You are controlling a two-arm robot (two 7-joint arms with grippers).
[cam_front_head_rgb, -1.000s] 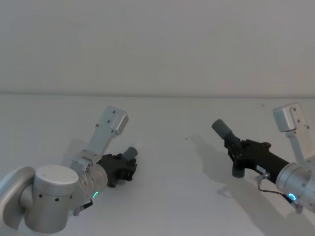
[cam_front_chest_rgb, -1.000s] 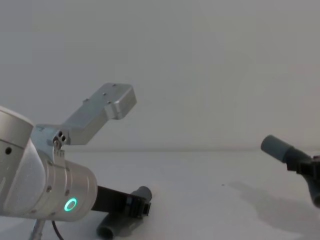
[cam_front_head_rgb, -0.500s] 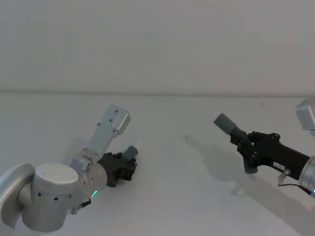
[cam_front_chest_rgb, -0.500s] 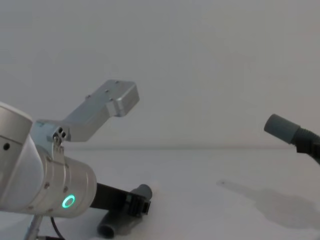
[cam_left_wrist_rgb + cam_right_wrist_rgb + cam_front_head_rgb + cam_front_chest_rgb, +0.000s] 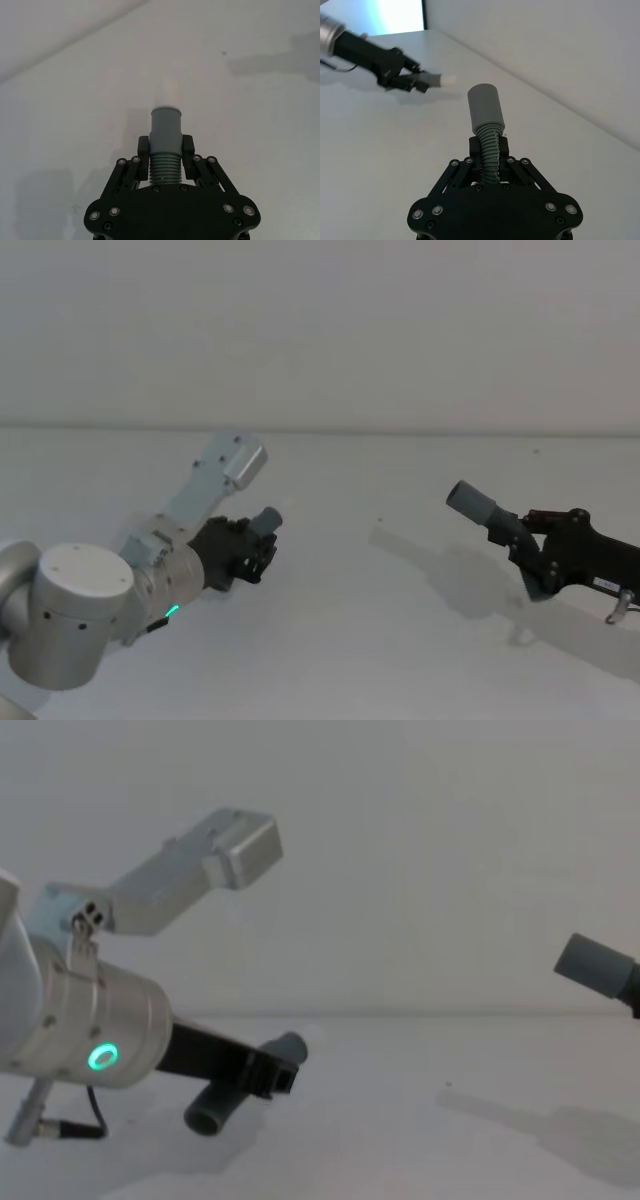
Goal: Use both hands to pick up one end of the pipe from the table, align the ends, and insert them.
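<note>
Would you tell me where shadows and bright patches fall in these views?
Head view: the socket piece in the right hand throws a soft shadow on the table. Left wrist view: the white tip of the plug piece nearly melts into the table. Right wrist view: a glaring patch behind the left hand.

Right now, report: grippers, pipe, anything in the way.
Left gripper shut on white-tipped piece. Right gripper shut on socket piece, raised. Both apart, not joined. Nothing between them.

Lab-like: bare white table (image 5: 330, 640), blank wall (image 5: 320, 330)
</note>
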